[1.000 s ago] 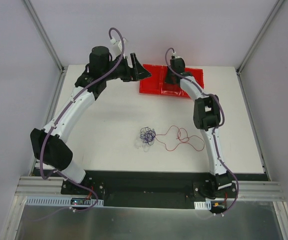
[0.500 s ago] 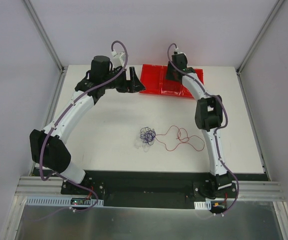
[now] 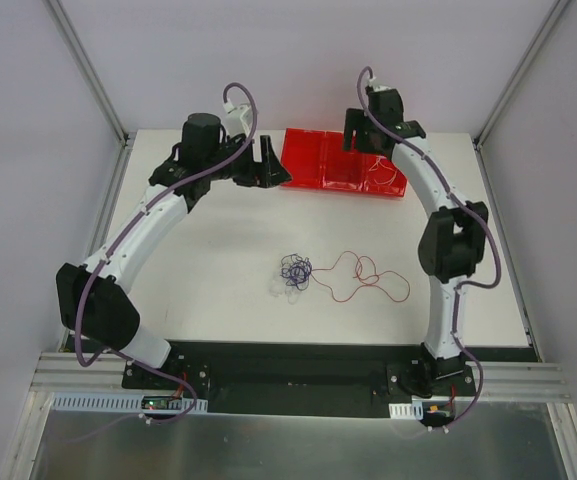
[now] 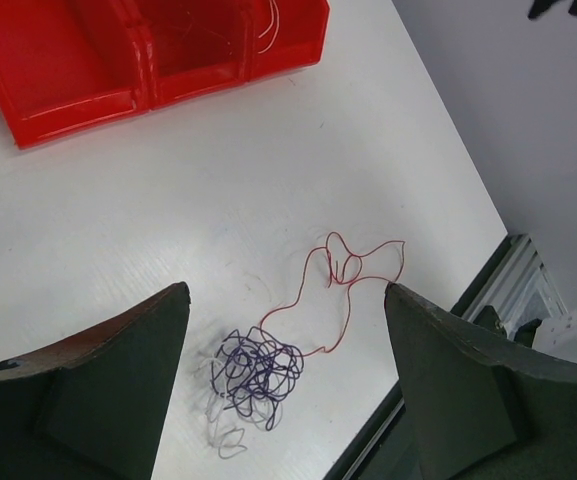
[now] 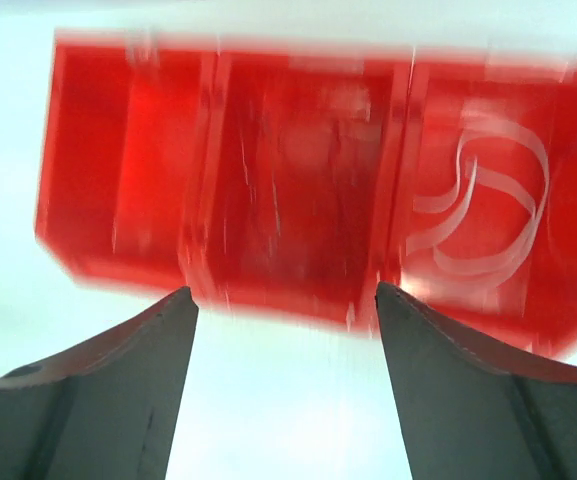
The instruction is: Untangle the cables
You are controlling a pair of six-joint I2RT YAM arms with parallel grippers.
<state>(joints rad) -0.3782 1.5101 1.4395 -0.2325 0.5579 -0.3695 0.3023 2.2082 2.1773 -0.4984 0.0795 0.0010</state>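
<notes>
While both grippers hang open and empty, the cables lie in two places. Left gripper (image 4: 286,292) is held high over the table (image 4: 168,220), jaws wide apart with nothing between them. Below it, in the gap between the fingers, sits the purple clump (image 4: 258,370), with white loops (image 4: 230,440) tangled in on the side nearer its left finger. A red cable (image 4: 343,265) touches the clump and runs in loose curls toward the right finger. The tray (image 4: 68,90) lies farther ahead. Right gripper (image 5: 280,293) hovers above that tray, jaws spread; its view is blurred. A white cable (image 5: 488,200) lies curled in the compartment ahead of its right finger. The clump is well behind it.
</notes>
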